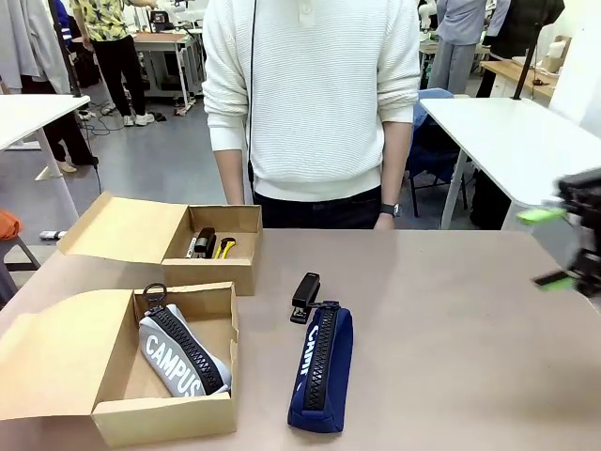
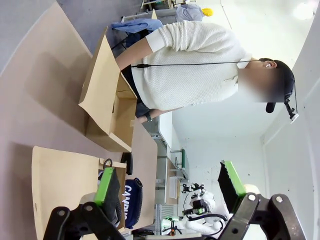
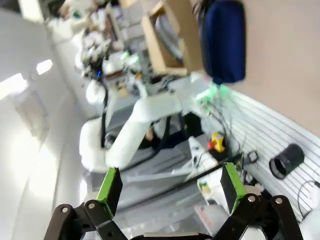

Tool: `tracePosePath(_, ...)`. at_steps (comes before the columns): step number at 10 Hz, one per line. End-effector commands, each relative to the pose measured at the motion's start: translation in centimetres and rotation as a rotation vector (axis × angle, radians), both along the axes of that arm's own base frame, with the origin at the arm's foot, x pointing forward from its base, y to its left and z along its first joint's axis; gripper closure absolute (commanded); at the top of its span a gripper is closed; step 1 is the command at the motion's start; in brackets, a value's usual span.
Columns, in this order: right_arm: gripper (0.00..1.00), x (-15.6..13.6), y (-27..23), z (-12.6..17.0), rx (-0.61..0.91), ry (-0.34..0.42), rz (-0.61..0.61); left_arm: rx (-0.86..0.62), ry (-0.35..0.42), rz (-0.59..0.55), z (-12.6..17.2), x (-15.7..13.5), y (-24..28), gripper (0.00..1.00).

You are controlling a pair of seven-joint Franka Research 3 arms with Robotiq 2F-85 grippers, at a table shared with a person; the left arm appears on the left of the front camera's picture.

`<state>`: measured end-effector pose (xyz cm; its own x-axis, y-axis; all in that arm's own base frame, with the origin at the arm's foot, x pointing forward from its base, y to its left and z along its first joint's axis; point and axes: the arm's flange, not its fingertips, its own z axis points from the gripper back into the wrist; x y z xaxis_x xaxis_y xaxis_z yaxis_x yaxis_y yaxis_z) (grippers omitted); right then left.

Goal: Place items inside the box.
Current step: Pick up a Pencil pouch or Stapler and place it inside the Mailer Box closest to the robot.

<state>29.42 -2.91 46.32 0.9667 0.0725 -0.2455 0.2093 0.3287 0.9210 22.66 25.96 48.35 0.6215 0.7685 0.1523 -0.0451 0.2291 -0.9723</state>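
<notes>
Smooth tan table (image 1: 451, 319) bears two open cardboard boxes. The nearer box (image 1: 164, 418) holds the soft grey "CAMPUS" pencil case (image 1: 183, 352). The farther box (image 1: 225, 272) holds a black stapler (image 1: 205, 242) and a yellow utility knife (image 1: 226, 248). The navy zip pencil case (image 1: 322, 371) lies outside, a second stapler (image 1: 305, 297) just beside its far end. The left gripper (image 2: 169, 184) and right gripper (image 1: 547, 248) both have jaws apart, empty.

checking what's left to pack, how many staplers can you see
2. One black stapler stands on the table just beyond the navy pencil case; a second black stapler lies in the far box beside the yellow utility knife. Box walls may hide more.
</notes>
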Motion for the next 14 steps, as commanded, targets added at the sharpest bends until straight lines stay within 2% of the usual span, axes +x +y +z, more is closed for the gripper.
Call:
tracePosePath(1,0.0,-2.7,-5.5,-2.9,0.076,-0.015,-0.001,0.004,-0.023,-0.005,0.0,0.0,0.0,0.0)
tracePosePath(2,0.0,-3.0,-3.1,-3.4,-0.114,0.033,-0.165,0.004,-0.023,-0.005,0.0,0.0,0.0,0.0)
tracePosePath(3,0.0,-1.8,-3.5,-1.1,0.063,-0.009,0.012,0.004,-0.023,-0.005,0.0,0.0,0.0,0.0)
tracePosePath(11,0.0,-1.8,-3.5,-1.1,0.063,-0.009,0.012,0.004,-0.023,-0.005,0.0,0.0,0.0,0.0)
tracePosePath(13,0.0,-2.9,-2.5,-0.6,-0.032,0.021,0.024,0.004,-0.023,-0.005,0.0,0.0,0.0,0.0)
tracePosePath(14,0.0,-0.1,3.7,-0.8,-0.185,-0.007,0.128,0.004,-0.023,-0.005,0.0,0.0,0.0,0.0)
